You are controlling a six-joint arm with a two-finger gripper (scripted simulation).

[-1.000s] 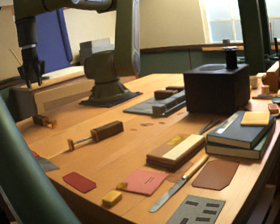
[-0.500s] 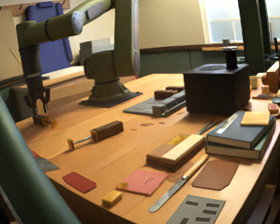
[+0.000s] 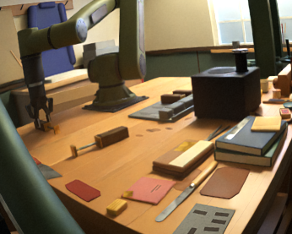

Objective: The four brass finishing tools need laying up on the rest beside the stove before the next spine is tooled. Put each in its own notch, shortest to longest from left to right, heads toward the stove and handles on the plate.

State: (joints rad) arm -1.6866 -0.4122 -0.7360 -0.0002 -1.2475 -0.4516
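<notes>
The far left corner of the bench holds a brass finishing tool, with a brass head and a short handle lying flat. A second tool lies nearer the middle, its dark wooden handle to the right and its small brass head to the left. The grey rest with its plate sits beside the black stove, with two dark handles lying on it. My gripper points straight down over the left-corner tool, low at the bench. It is open and holds nothing.
A stack of books lies right of centre. A long knife, leather pieces and a wooden block stack crowd the near edge. The arm's base stands behind the tools.
</notes>
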